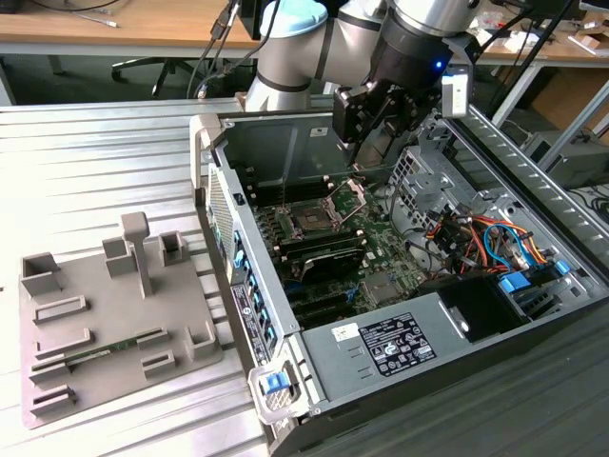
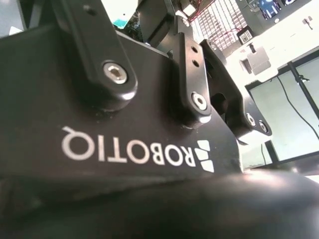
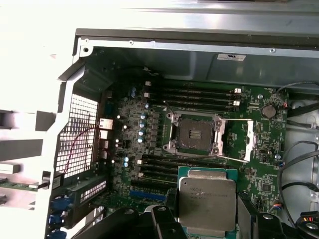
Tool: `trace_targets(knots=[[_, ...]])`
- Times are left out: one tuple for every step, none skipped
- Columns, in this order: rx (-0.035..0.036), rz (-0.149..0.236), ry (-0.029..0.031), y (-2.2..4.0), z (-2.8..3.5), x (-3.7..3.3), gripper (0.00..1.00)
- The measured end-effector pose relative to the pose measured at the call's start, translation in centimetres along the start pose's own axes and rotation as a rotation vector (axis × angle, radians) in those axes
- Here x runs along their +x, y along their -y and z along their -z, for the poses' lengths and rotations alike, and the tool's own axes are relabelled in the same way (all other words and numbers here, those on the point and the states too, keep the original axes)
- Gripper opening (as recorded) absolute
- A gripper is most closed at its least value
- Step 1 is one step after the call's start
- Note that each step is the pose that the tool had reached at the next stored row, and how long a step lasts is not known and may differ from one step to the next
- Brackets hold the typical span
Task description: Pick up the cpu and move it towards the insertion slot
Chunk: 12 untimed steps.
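Claw: my black claw (image 1: 354,143) hangs over the open grey metal computer case (image 1: 285,328) on the ribbed metal bench (image 1: 95,162), shut on the cpu.
Cpu: the thin square chip with a pale silvery metal lid and green edge (image 3: 207,203) sits held at the claw's tips in the first wrist view, flat and level, above the green circuit board (image 3: 134,149).
Slot: the square dark socket in a silver metal frame (image 3: 195,136) lies below and ahead of the claw, apart from the chip; its thin hinged bracket (image 3: 249,140) stands swung open beside it.
Memory slots: long black rows (image 3: 199,94) flank the socket beyond the claw.
Handling, my judgement: I'd keep the chip level and square to the frame, travel slowly, and stay clear of the raised bracket; the smooth lid could slip under a light pinch.
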<state>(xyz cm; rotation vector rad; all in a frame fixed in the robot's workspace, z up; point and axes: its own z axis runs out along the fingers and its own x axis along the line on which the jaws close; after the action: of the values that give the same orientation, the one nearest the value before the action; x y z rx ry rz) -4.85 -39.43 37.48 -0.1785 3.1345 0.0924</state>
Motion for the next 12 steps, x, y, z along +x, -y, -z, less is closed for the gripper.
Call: trace_targets(knots=[[0.0002, 0.000, -0.0001, -0.03, -0.01, 0.00, 0.55], [0.0002, 0.000, 0.0000, -0.06, -0.03, 0.00, 0.55], [0.0002, 0.000, 0.0000, -0.08, -0.04, -0.01, 0.55], [0.0002, 0.000, 0.0000, -0.12, -0.07, -0.01, 0.55], [0.0003, 0.000, -0.0002, -0.14, -0.09, -0.01, 0.55], [0.0002, 0.000, -0.0001, -0.15, -0.10, -0.01, 0.55], [0.0002, 0.000, -0.0001, -0.17, -0.12, -0.02, 0.55], [0.0002, 0.000, -0.0001, -0.19, -0.14, -0.02, 0.55], [0.0002, 0.000, -0.0001, -0.20, -0.16, -0.02, 0.55], [0.0002, 0.000, -0.0001, -0.21, -0.17, -0.02, 0.55], [0.0002, 0.000, -0.0001, -0.22, -0.18, -0.02, 0.55], [0.0001, 0.000, -0.0001, -0.23, -0.20, -0.03, 0.55]])
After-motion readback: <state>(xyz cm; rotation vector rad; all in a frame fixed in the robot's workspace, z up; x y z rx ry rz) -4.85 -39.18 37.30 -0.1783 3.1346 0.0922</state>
